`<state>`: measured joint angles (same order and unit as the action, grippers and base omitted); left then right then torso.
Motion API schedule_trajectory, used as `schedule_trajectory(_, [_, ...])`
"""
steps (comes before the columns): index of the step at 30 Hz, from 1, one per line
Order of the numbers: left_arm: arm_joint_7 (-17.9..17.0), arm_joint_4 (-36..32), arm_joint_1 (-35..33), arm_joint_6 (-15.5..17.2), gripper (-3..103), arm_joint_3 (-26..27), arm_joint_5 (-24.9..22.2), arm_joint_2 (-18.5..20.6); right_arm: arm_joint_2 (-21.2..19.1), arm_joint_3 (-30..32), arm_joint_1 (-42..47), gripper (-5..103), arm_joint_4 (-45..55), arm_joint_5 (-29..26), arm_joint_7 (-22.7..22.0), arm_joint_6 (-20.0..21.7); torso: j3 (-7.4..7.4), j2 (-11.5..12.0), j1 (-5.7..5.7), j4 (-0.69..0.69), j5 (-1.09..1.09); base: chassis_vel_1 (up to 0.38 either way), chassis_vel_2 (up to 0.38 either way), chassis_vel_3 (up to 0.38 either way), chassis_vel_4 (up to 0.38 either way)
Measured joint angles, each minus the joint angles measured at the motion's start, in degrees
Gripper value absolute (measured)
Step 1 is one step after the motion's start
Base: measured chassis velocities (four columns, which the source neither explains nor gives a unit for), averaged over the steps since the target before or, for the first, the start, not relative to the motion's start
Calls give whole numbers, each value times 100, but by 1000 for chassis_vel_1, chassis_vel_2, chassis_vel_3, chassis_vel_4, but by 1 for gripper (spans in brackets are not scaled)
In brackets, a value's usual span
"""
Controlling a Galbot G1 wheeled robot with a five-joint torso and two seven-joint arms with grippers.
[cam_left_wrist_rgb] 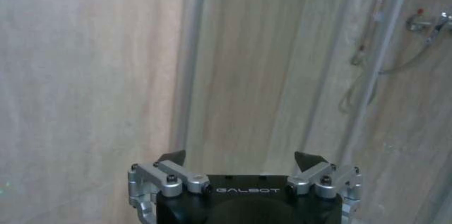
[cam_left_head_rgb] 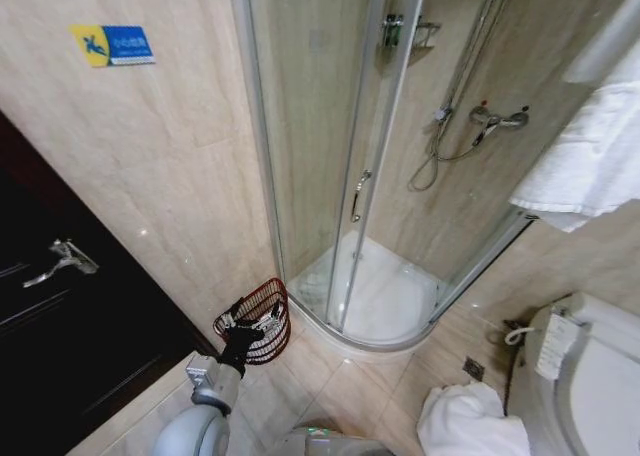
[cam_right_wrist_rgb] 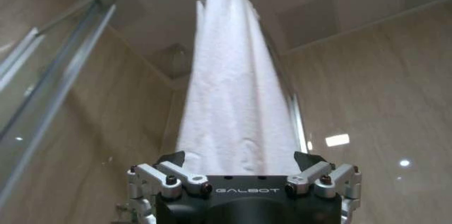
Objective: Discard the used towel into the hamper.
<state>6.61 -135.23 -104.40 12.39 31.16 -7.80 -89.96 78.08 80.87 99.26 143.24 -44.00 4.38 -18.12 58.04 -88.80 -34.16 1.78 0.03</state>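
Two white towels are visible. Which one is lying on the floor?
The crumpled towel beside the toilet lies on the floor tiles. The other towel hangs high, draped over the rail of the shower enclosure, in front of the right hand.

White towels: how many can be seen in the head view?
2. One towel hangs at the upper right beside the shower; another lies crumpled on the floor near the toilet. More may be hidden.

Hamper [cam_left_head_rgb: 256,319] on the floor [cam_left_head_rgb: 345,381] against the wall [cam_left_head_rgb: 150,176], just left of the shower stall [cam_left_head_rgb: 375,306]. Left claw [cam_left_head_rgb: 243,333] in the air, well above the hamper. Door [cam_left_head_rgb: 60,326] farther left. Toilet [cam_left_head_rgb: 590,376] at right, crumpled towel [cam_left_head_rgb: 470,423] on the floor beside it. Hanging towel [cam_left_head_rgb: 590,156] above the toilet; right claw [cam_right_wrist_rgb: 240,161] right under a hanging towel.
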Motion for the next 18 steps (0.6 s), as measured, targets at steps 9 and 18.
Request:
schedule_trajectory(9, [0, 1, 0, -1, 100, -1, 0, 2, 0, 0, 0, 100, -1, 0, 0, 0, 0, 1, 0, -1, -3, -249, -219, 244, 234])
schedule_trajectory(18, [0, 1, 1, -1, 100, -1, 0, 3, 0, 0, 0, 100, 1, 0, 0, 0, 0, 1, 0, -4, -10, -320, -347, 329, 348])
